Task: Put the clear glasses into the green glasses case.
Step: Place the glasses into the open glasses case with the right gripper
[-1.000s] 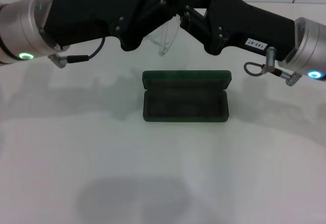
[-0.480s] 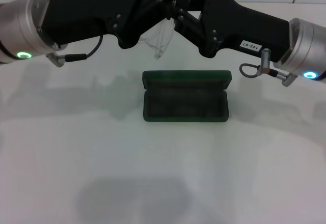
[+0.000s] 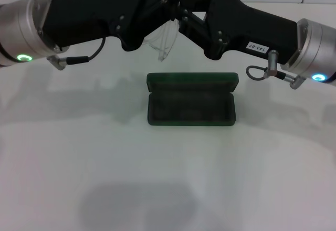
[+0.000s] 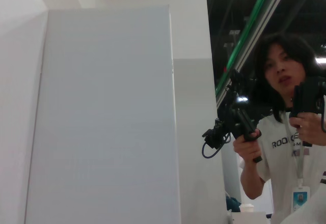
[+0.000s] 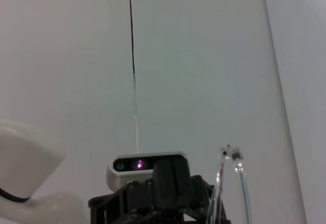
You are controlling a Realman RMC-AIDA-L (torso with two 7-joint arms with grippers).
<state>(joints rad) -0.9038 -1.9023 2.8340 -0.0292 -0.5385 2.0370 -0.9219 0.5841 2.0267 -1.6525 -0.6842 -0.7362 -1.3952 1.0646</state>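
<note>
Shifted barely since half a second ago: clear glasses (image 3: 164, 41) hanging between left gripper (image 3: 167, 4) and right gripper (image 3: 185, 11) at 12 o'clock above open green glasses case (image 3: 191, 98); left finger gap nearly closed, right finger gap impossible to tell.

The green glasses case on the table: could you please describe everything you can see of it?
The green glasses case is a dark green rectangular hard case with rounded corners. It lies open on the white table, lid tipped back, showing a darker lining and nothing inside. Nothing touches it; the clear glasses hang above and behind it.
</note>
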